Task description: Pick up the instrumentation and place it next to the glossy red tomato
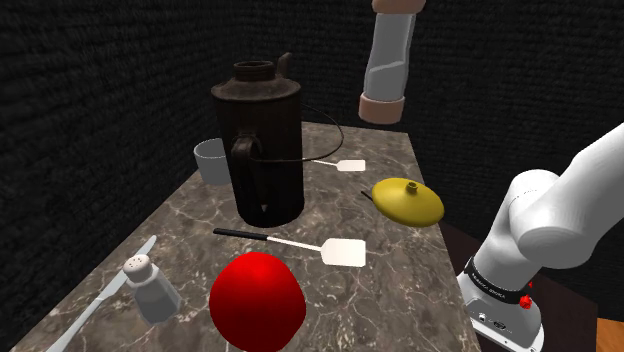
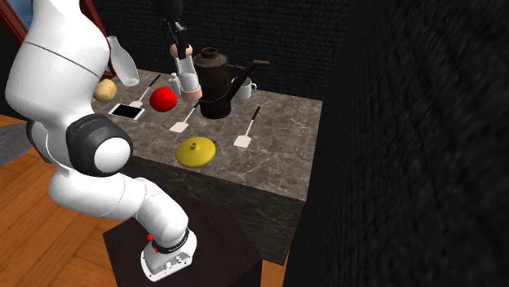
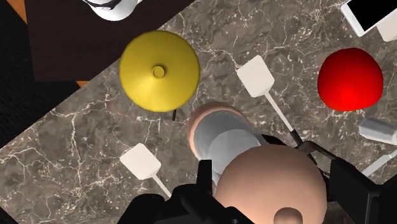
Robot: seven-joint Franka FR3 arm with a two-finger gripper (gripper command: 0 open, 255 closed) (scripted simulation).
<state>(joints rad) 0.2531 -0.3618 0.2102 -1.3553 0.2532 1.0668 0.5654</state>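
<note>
Transport step: gripper (image 3: 273,186) clasps the tan-capped grey cylinder (image 3: 229,143); next, shift toward the red tomato (image 3: 350,79) below it, then lower.

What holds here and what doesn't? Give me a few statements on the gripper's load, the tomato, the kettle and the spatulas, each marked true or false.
1. The gripper is shut on a grey cylinder with peach ends, held above the table. True.
2. The red tomato sits on the yellow lid. False: they lie apart on the table.
3. The dark kettle stands upright. True.
4. Just one white spatula lies on the table. False: a near spatula lies by the tomato and a far spatula beside the kettle.
</note>
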